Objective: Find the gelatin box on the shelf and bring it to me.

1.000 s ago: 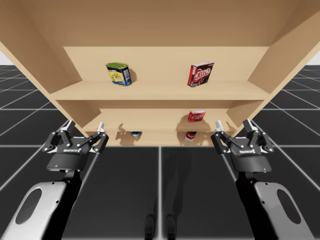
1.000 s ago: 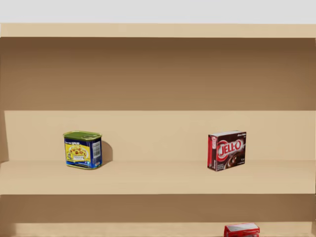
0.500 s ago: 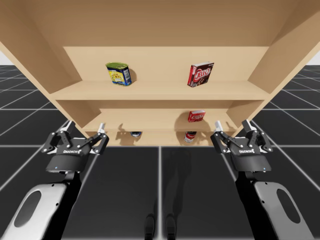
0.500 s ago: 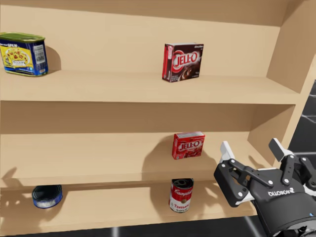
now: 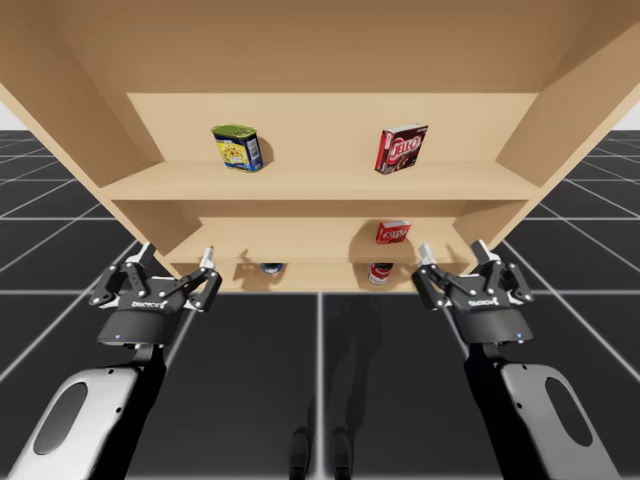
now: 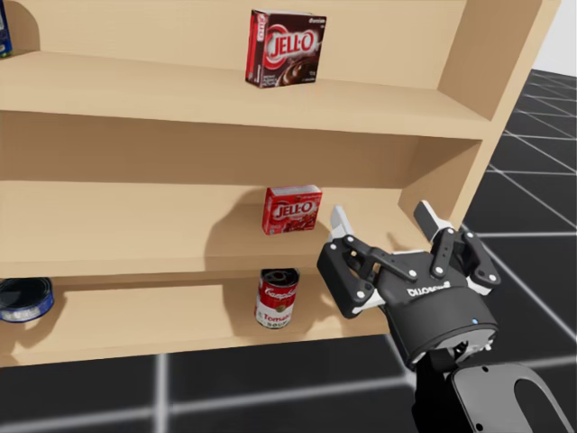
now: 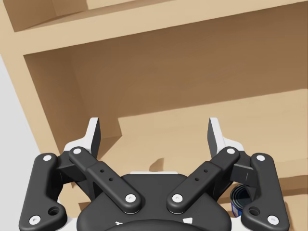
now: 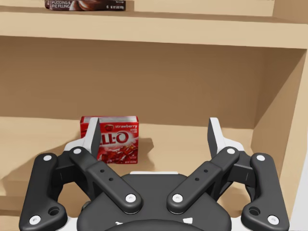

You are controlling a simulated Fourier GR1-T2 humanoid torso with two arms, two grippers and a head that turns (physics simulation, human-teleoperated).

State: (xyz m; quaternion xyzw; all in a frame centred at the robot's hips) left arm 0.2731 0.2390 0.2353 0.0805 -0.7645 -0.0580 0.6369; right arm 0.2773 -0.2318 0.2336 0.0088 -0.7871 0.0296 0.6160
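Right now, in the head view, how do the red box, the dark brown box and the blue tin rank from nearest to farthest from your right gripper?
1. Red box, on the middle shelf, just ahead of my right gripper.
2. Dark brown box, on the top shelf, above.
3. Blue tin, on the bottom shelf, far left.

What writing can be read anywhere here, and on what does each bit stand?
I do not quote print; here is where it stands.
Dark brown box: large white lettering.
Red box: white lettering.
Red and white can: label script.
Yellow and blue tin: too small.
Blue can: too small.
Left end effector and right end effector: small white mark.
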